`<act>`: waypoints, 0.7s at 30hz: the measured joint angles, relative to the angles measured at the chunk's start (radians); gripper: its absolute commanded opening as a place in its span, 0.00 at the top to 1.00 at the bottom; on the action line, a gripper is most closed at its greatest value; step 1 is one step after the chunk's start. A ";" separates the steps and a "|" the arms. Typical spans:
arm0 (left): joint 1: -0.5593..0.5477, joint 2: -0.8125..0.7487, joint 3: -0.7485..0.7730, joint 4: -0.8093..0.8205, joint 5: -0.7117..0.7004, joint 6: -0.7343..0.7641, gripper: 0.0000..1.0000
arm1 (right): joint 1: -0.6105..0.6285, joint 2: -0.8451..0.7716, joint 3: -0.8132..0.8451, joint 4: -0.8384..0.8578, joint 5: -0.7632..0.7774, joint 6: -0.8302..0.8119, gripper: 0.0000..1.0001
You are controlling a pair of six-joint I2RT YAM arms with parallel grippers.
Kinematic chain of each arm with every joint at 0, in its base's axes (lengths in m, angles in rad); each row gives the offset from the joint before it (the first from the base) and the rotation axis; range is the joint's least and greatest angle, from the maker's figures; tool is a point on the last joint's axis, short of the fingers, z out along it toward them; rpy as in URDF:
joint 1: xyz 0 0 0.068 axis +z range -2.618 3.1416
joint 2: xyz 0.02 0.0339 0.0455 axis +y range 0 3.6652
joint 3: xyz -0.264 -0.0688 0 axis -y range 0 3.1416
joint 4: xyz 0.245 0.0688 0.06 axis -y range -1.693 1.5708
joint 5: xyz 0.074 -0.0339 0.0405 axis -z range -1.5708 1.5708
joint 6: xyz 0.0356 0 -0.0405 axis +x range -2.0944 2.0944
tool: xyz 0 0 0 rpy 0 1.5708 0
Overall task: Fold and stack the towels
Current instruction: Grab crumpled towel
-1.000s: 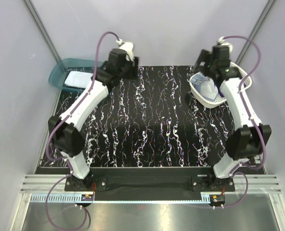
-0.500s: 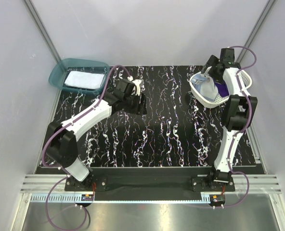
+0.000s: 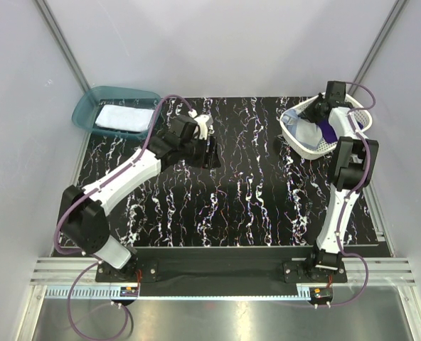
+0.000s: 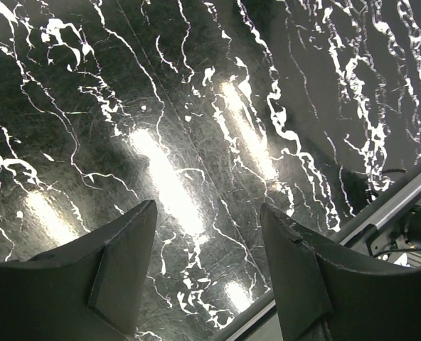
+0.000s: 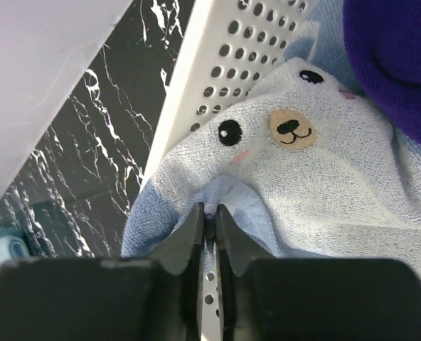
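- My right hand [image 5: 209,220] is pinched nearly closed on a soft fold of the blue towel [image 5: 317,177], a fluffy bear-face cloth against the perforated wall of the white basket [image 5: 225,64].
- The plush purple towel [image 5: 402,64] lies on it.
- My left hand [image 4: 207,234] hangs spread and empty over the glossy, white-veined black counter [image 4: 196,106].
- The white towel [image 3: 124,116] lies flat in the teal bin [image 3: 86,106].

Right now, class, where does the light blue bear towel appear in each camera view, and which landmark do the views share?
Top external: light blue bear towel in the white mesh basket, far right.
Left wrist: not in it.
Right wrist: centre, over the basket wall, right gripper pinching its fold.
Shared landmark: the black marbled table.
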 measured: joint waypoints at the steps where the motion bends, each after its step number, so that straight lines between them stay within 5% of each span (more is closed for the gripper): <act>1: -0.001 -0.005 0.000 0.000 0.002 -0.003 0.35 | -0.003 0.000 -0.007 0.005 -0.010 0.010 1.00; 12: -0.018 -0.124 0.055 -0.049 -0.055 0.024 0.34 | -0.027 -0.156 0.023 -0.111 -0.179 0.033 1.00; 21: -0.018 -0.357 0.078 -0.094 -0.204 0.048 0.30 | 0.175 -0.459 0.394 -0.261 -0.311 -0.026 1.00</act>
